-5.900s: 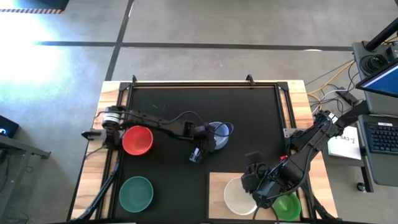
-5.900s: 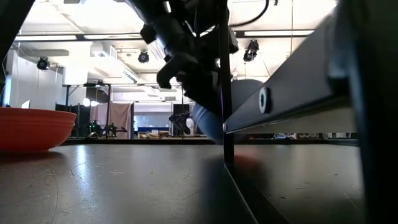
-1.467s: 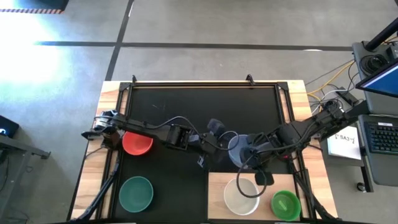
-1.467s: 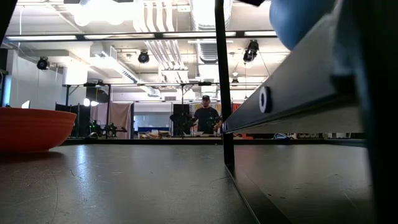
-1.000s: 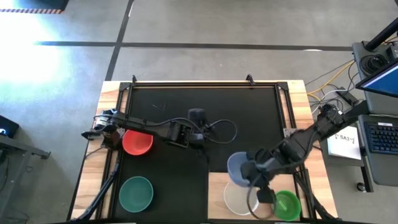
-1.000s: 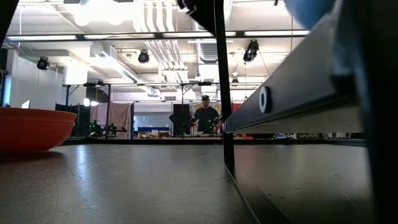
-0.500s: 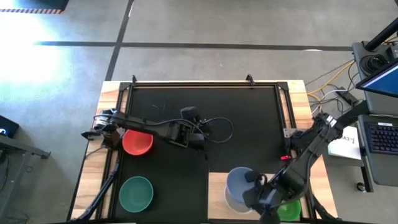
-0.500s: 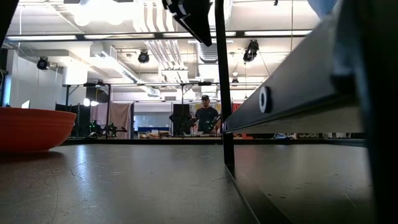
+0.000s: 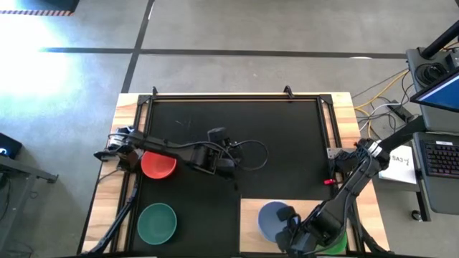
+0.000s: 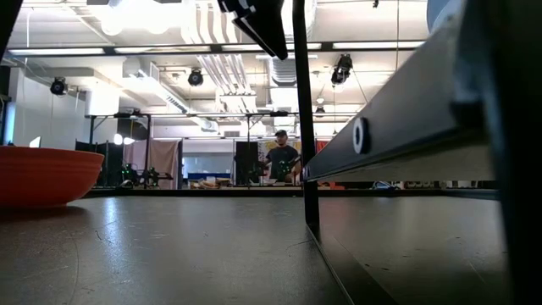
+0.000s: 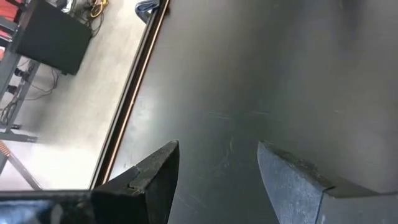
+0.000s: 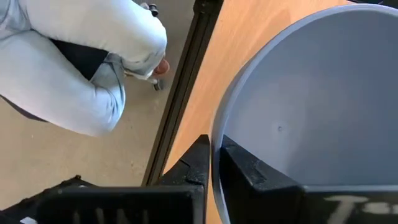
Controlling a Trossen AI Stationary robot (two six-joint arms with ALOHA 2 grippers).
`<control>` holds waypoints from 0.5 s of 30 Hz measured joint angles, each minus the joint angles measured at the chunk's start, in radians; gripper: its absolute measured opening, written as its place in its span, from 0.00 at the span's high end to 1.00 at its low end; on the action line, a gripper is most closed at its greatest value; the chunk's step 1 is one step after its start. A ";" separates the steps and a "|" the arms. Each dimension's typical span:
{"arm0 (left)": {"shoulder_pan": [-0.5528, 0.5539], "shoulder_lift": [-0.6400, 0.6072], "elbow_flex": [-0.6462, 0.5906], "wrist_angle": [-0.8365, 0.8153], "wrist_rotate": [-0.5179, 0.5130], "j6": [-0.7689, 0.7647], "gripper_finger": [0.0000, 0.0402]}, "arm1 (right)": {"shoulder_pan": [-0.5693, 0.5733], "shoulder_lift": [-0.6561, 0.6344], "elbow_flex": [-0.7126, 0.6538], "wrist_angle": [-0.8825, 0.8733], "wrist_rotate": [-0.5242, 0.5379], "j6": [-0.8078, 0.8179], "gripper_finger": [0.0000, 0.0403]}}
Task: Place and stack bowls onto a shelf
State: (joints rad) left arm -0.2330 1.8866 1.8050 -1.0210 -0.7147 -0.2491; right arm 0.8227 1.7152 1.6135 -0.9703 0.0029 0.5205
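The periwinkle bowl (image 9: 273,219) sits mouth up on the shelf (image 9: 250,215), the light wooden board at the table's near edge, and the right gripper (image 12: 212,163) has its rim pinched — fingers narrow, one inside the wall, one outside. Round as it is, the bowl has no long axis to call. Just past the right gripper's far side, a sliver of a green bowl (image 9: 336,244) peeks out from under the arm. Three more things to count: one red bowl (image 9: 158,165) and one teal-green bowl (image 9: 156,223) well away on the black mat (image 9: 287,136), plus the left gripper (image 11: 217,168), fingers spread wide and holding nothing, hanging over bare mat. Beyond the table's edge — a person's pale trouser legs near the right gripper.
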 joint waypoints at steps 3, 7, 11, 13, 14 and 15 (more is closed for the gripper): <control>-0.006 0.000 0.000 -0.001 0.000 -0.003 0.50 | 0.000 0.001 0.000 0.004 0.000 0.000 0.90; -0.007 -0.001 0.000 -0.017 0.001 -0.018 0.50 | 0.000 -0.008 0.000 0.027 -0.001 0.000 0.82; -0.009 -0.003 0.000 -0.056 0.032 -0.039 0.50 | 0.002 -0.039 0.004 0.049 -0.025 0.003 0.75; -0.009 -0.004 0.000 -0.083 0.081 -0.054 0.50 | 0.002 -0.054 0.022 0.036 -0.028 0.003 0.72; -0.011 -0.005 0.000 -0.107 0.105 -0.065 0.50 | 0.002 -0.062 0.032 0.026 -0.023 0.003 0.72; -0.011 -0.005 0.000 -0.134 0.127 -0.084 0.50 | 0.002 -0.071 0.042 0.013 -0.007 0.002 0.71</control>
State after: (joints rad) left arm -0.2438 1.8820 1.8049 -1.1547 -0.5874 -0.3327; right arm 0.8249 1.6446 1.6555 -0.9570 -0.0043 0.5227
